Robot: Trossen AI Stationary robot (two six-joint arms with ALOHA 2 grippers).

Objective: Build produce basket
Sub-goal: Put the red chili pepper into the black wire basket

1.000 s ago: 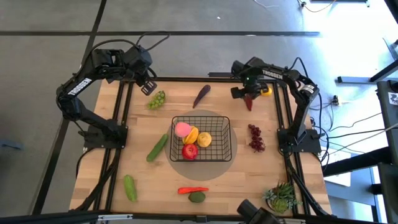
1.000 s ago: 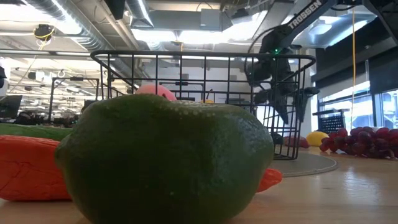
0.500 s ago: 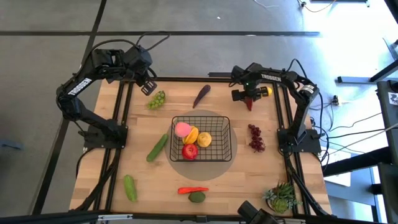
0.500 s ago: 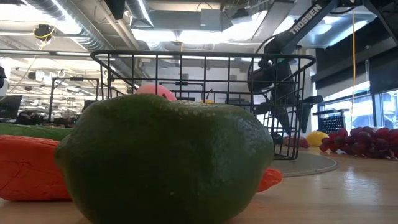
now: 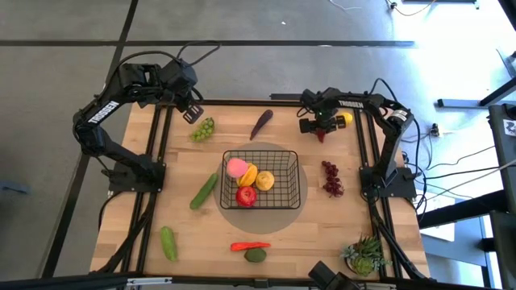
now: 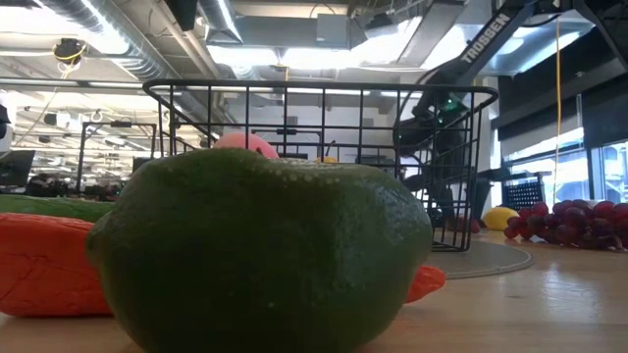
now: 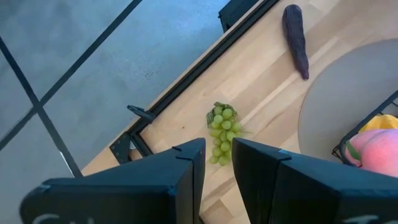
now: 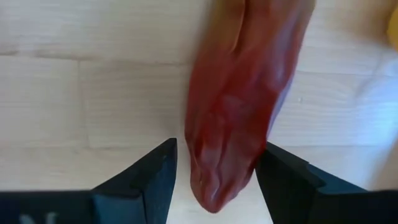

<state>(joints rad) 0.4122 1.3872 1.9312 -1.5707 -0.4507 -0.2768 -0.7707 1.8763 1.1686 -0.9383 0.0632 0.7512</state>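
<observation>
The black wire-mesh basket (image 5: 286, 189) stands mid-table on a round mat and holds a pink peach (image 5: 235, 167), a yellow banana-like fruit, a round yellow-orange fruit and a red tomato (image 5: 246, 196). My right gripper (image 5: 322, 129) is open at the far right, low over a red chilli (image 8: 239, 93) that lies on the wood. Its fingers stand on either side of the chilli's tip. My left gripper (image 5: 193, 113) waits open above the far left corner, just beyond the green grapes (image 5: 203, 129). My right gripper points down with the chilli's tip end (image 8: 211, 180) between its two fingers. A gap shows beside one finger (image 8: 155, 180). The other finger (image 8: 289, 180) stands close against the chilli, and I cannot tell whether it touches. The chilli lies flat on the table.
A lemon (image 5: 345, 118) lies right beside the chilli. A purple eggplant (image 5: 261, 123), dark red grapes (image 5: 331, 179), two cucumbers (image 5: 203, 192) (image 5: 168, 242), another red chilli (image 5: 250, 246), a green fruit (image 5: 255, 255) and a potted plant (image 5: 364, 256) lie around the basket.
My right gripper has gone down onto the red chilli at the far right, and its fingers now stand around the chilli's tip. The chilli has stayed in place.
</observation>
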